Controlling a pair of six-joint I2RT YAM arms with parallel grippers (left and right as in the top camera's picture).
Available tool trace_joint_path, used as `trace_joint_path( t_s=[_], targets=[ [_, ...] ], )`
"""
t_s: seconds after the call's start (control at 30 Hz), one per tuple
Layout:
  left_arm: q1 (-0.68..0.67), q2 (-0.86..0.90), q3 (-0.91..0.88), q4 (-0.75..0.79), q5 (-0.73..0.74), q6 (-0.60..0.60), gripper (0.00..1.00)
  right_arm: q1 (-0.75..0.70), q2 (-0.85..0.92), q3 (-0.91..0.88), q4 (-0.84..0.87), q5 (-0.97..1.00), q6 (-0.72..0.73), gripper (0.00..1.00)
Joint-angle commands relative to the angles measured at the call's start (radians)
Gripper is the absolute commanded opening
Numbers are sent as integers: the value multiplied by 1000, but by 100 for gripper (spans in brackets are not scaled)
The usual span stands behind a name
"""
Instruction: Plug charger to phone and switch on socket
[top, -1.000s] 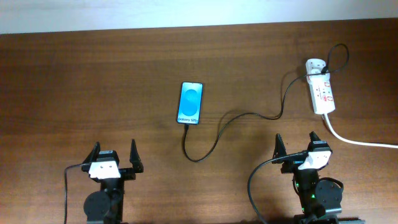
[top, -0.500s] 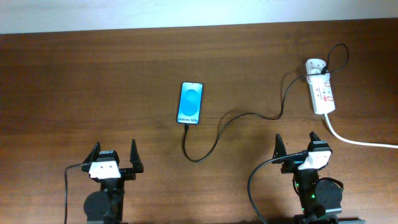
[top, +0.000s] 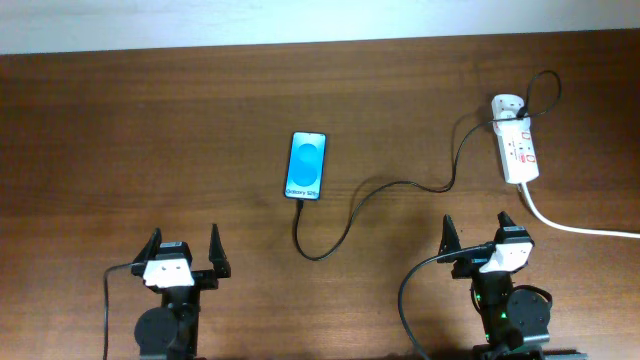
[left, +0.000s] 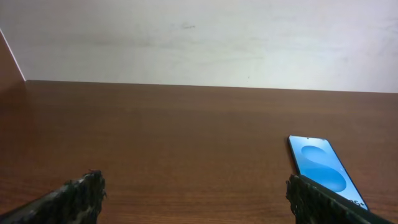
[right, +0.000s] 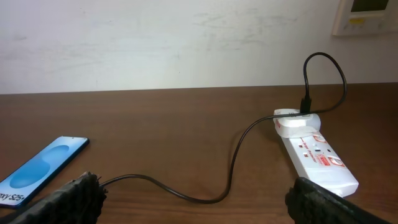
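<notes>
**Phone, charger and socket on the worktop**

We see the phone (top: 307, 166) lying flat and face up near the middle of the worktop (top: 150, 130), its screen lit blue and white with a blue oval. Its long sides run almost straight away from the arms.

The charger (top: 375, 190) is a thin black cable. One end meets the phone's near short edge; we cannot tell whether the tip is seated. From there it loops towards the arms, then curves right and away to the socket (top: 518, 150).

The socket is a white strip with red markings, lying flat at the far right. The cable arcs over its far end into a white plug block (top: 505, 105). A thick white cord (top: 580, 228) leaves the socket's near end and runs off to the right.
</notes>
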Motion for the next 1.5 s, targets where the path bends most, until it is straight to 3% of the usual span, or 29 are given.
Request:
trace_joint_path(
  t_s=[0.0, 0.6, 0.73, 1.47],
  targets=[
    [-5, -8, -3, -4, 15, 16, 99, 6, -6, -5, -7, -6, -7, 98],
    [-5, -8, -3, -4, 15, 16, 99, 6, -10, -5, -7, -3, -11, 98],
    [-5, -8, -3, -4, 15, 16, 99, 6, -10, -5, -8, -1, -124, 98],
    [-5, -6, -3, -4, 15, 16, 99, 6, -9, -5, -7, -5, -122, 99]
  ],
)
